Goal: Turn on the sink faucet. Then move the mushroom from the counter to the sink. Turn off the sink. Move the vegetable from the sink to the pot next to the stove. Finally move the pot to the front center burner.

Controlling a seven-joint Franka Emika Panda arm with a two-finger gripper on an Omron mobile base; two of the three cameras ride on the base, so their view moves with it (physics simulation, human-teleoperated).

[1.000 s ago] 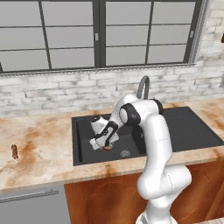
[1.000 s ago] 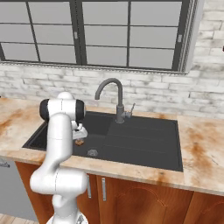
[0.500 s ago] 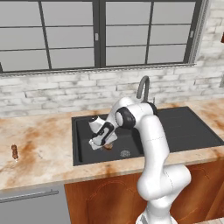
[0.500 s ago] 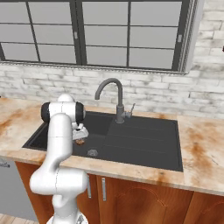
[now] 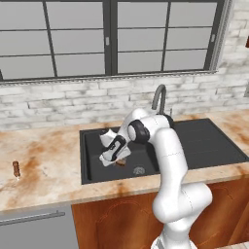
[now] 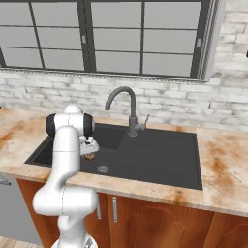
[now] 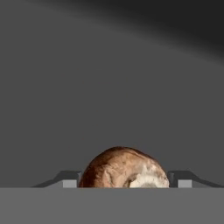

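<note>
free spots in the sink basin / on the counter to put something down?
Sink: bare floor right of the drain, toward the faucet base and the right wall. Counter: bare between the small brown piece and the sink's left rim. Crowded: basin's left part, where the gripper straddles the mushroom.

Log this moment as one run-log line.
stage: mushroom pickup from sink | gripper: low in sink, fingers either side of mushroom, grip unconfirmed | faucet: no water visible
</note>
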